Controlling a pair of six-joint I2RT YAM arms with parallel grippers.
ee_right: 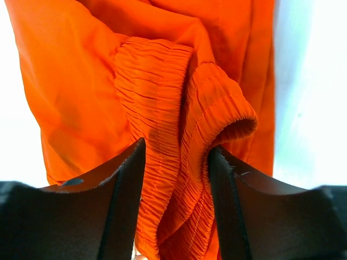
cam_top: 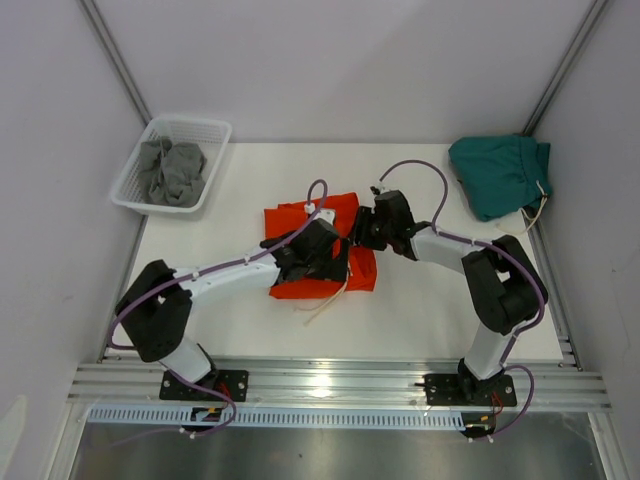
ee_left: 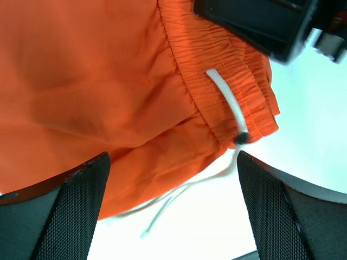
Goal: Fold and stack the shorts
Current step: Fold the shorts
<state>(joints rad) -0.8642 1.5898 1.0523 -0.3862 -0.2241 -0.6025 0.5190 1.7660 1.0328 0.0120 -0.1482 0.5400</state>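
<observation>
A white tabletop [cam_top: 420,320] sits between pale walls. A basket [cam_top: 133,165] of grey cloth [cam_top: 172,172] stands at the far left corner, and the teal shorts [cam_top: 497,175] lie folded at the far right corner. The orange shorts [cam_top: 285,222] lie in the middle. The right pincer [ee_right: 176,179] is closing on their gathered waistband [ee_right: 162,108]. The left pincer [ee_left: 173,206] hovers spread wide above the cloth near the drawstring [ee_left: 227,100], close beside the right one. Bare tabletop lies near and right.

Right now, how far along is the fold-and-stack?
Done: teal shorts folded, at the far right corner. In hand: right gripper closing on the waistband of the orange shorts; left gripper open over them. Remaining: finish that fold, then the grey cloth in the basket.
</observation>
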